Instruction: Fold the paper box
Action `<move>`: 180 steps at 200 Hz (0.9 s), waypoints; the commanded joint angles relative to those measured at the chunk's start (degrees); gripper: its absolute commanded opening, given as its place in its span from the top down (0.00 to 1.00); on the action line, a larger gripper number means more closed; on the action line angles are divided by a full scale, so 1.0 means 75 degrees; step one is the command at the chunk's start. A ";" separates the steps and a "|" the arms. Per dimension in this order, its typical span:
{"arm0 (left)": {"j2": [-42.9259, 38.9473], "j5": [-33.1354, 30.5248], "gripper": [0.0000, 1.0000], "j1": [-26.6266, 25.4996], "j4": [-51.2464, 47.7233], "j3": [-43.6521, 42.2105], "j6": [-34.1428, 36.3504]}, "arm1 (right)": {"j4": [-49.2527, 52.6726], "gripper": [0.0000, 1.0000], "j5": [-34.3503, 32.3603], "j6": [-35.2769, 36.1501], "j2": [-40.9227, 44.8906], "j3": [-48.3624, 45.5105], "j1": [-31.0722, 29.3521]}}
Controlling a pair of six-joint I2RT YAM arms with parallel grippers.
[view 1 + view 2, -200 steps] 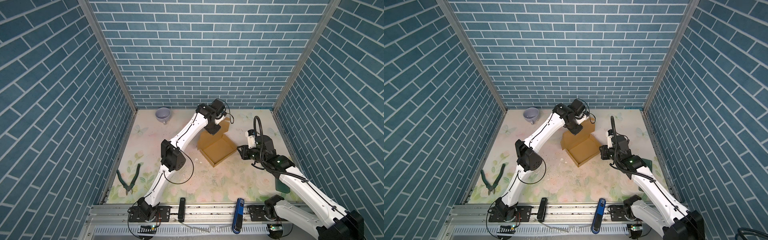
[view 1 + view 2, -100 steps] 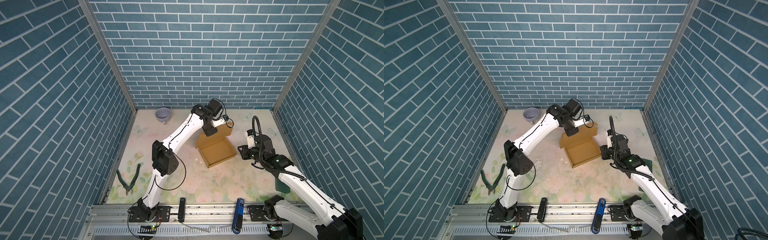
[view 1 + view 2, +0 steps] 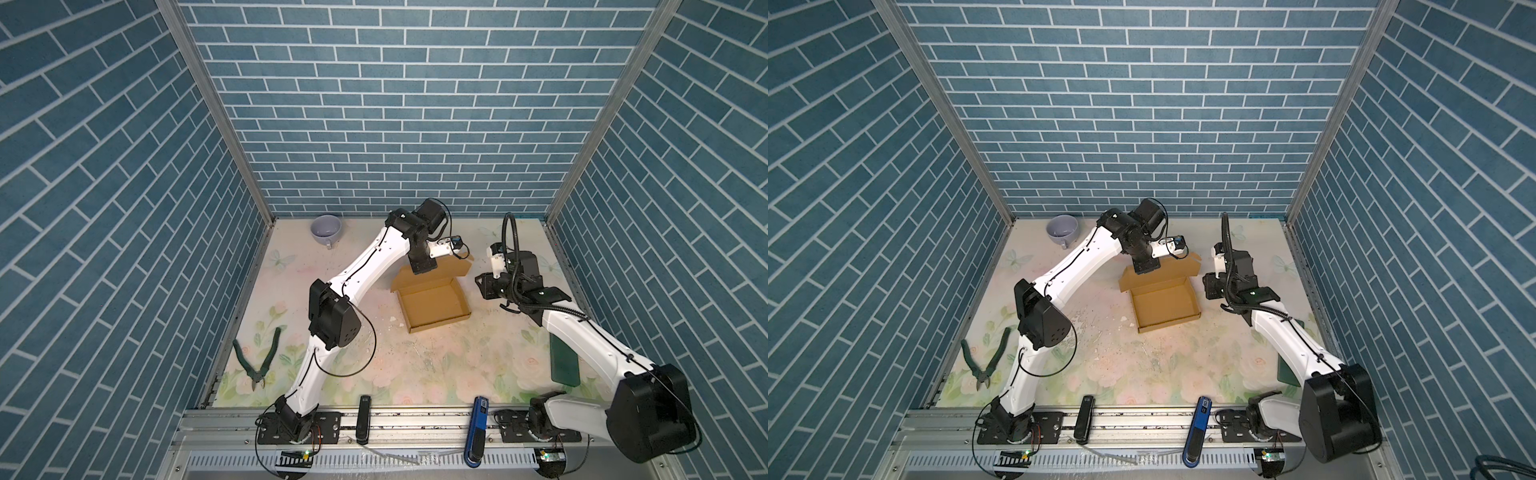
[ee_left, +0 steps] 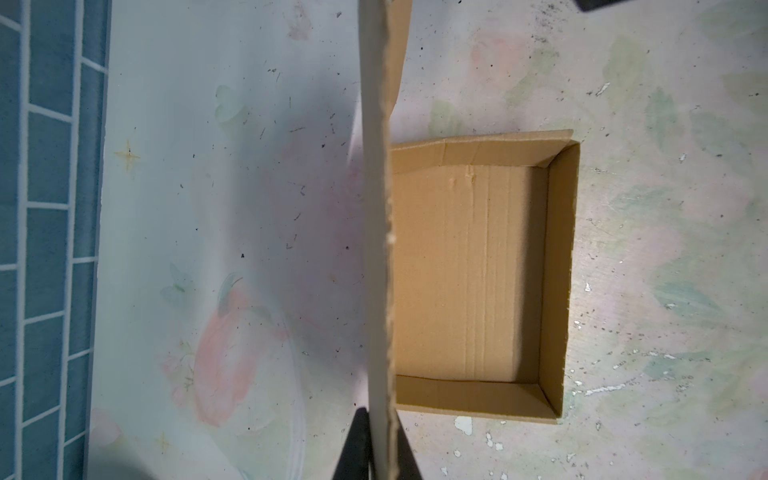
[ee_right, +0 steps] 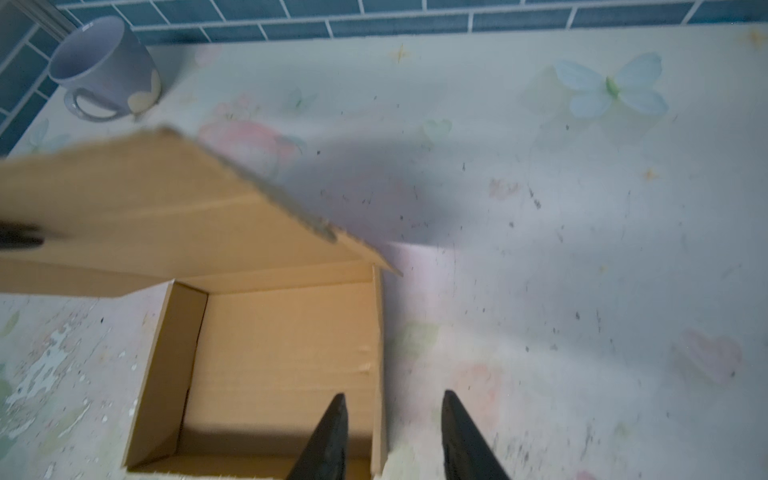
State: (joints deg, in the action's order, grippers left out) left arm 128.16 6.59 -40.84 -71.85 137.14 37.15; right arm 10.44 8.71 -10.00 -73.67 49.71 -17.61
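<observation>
The paper box (image 3: 434, 305) (image 3: 1165, 307) is a tan cardboard tray with its walls up, on the floral mat. Its lid (image 3: 446, 270) stands up along the far side. My left gripper (image 3: 422, 269) (image 3: 1144, 268) comes down on the lid's top edge and is shut on it. In the left wrist view the lid (image 4: 376, 208) shows edge-on, pinched between the jaws (image 4: 380, 415). My right gripper (image 3: 483, 286) (image 3: 1209, 286) hovers open at the box's right side. In the right wrist view its fingers (image 5: 332, 436) stand apart on either side of the tray's side wall (image 5: 378, 374).
A lilac mug (image 3: 327, 230) (image 5: 104, 70) stands at the back left corner. Green pliers (image 3: 259, 361) lie at the front left and a dark green block (image 3: 564, 363) at the front right. A black bar (image 3: 364, 419) and a blue one (image 3: 478, 432) sit on the front rail.
My left gripper has turned with the lid and turned the box squarer to the table. The right gripper's jaws have spread a little wider; that arm moved toward the back.
</observation>
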 commanded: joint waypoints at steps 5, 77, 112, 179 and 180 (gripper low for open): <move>0.0037 0.0172 0.90 -0.0004 -0.0230 0.0201 0.0164 | -0.0720 0.61 0.1447 0.0701 -0.0727 0.0778 0.0444; 0.0045 0.0161 0.89 0.0066 -0.0146 0.0207 0.0017 | -0.0169 0.60 0.2424 0.1361 -0.1428 0.1617 0.0460; 0.0031 0.0176 0.89 0.0066 -0.0112 0.0207 -0.0040 | -0.0030 0.61 0.2541 0.1564 -0.1849 0.1976 0.0458; 0.0063 0.0257 0.89 0.0061 0.0018 0.0196 -0.0233 | 0.0104 0.69 0.2870 0.1591 -0.2248 0.2266 0.0428; 0.0060 0.0263 0.89 0.0058 0.0024 0.0202 -0.0231 | 0.0106 0.70 0.2870 0.1591 -0.2254 0.2266 0.0427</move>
State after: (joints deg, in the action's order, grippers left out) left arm 128.16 7.25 -40.51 -71.96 137.45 36.40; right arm 9.93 28.10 -0.95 -90.24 63.86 -14.04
